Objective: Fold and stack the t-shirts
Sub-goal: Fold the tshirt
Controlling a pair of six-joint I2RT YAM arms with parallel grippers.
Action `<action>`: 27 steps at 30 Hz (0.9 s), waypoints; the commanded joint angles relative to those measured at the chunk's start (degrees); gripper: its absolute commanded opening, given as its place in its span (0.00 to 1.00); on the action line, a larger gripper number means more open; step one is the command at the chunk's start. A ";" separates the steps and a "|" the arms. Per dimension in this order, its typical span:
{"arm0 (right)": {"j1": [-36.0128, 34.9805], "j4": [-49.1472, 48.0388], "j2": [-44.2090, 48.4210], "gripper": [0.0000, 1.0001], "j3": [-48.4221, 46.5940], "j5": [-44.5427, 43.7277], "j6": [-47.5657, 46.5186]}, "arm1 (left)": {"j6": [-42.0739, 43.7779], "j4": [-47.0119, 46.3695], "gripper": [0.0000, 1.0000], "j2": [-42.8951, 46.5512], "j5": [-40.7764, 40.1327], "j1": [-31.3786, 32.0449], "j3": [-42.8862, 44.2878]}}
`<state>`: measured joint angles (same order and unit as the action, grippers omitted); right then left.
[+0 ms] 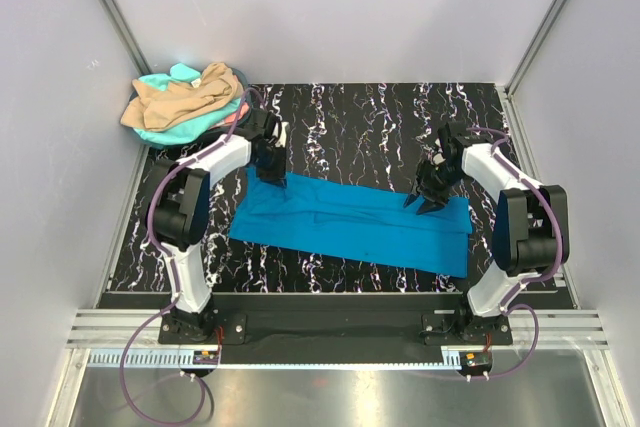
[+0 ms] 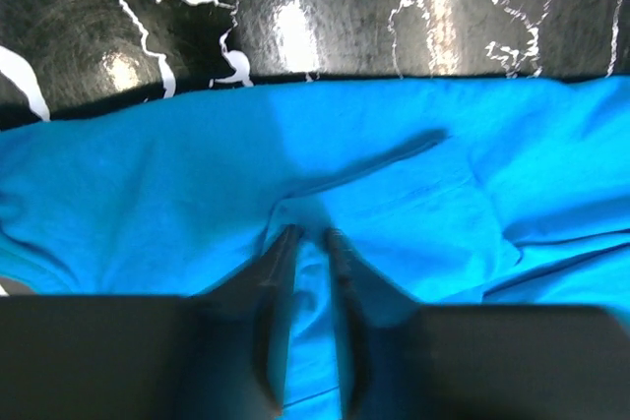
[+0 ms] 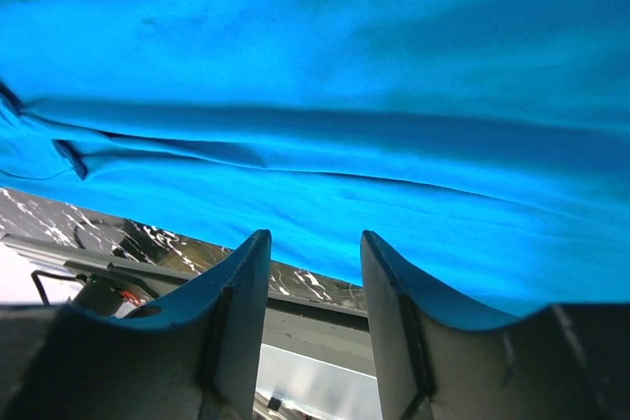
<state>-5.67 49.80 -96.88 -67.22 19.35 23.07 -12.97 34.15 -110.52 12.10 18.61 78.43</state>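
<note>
The bright blue t-shirt (image 1: 350, 227) lies folded into a long strip across the black marbled table (image 1: 370, 112). My left gripper (image 1: 271, 171) is at the strip's far left corner. In the left wrist view its jaws (image 2: 310, 235) are nearly together with a ridge of blue cloth (image 2: 443, 164) pinched between the tips. My right gripper (image 1: 426, 202) is over the strip's right end, open and empty. In the right wrist view (image 3: 313, 243) the blue shirt (image 3: 345, 95) fills the frame beyond the fingers.
A loose pile sits at the table's back left corner: a tan-beige shirt (image 1: 190, 95) on top, a mint-turquoise one (image 1: 178, 132) under it, and a coral-pink edge (image 1: 233, 115). White walls enclose the table on three sides. A metal rail (image 1: 330, 332) runs along the near edge.
</note>
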 commanded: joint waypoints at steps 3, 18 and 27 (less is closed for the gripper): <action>-0.04 -0.40 0.03 0.47 0.25 2.00 -0.75 | 0.40 -2.86 0.00 2.23 0.83 1.51 0.85; 0.05 -2.52 0.38 0.45 4.73 3.85 -1.27 | -8.56 5.40 0.43 32.98 -7.09 17.69 -23.92; 0.13 -2.52 -0.15 0.44 4.29 4.55 -2.33 | -8.56 7.85 0.63 29.77 -12.45 14.00 -15.11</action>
<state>-5.67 47.81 -96.95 -62.50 22.20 22.04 -20.84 42.96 -75.26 2.15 34.48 56.12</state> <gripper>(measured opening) 0.447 0.610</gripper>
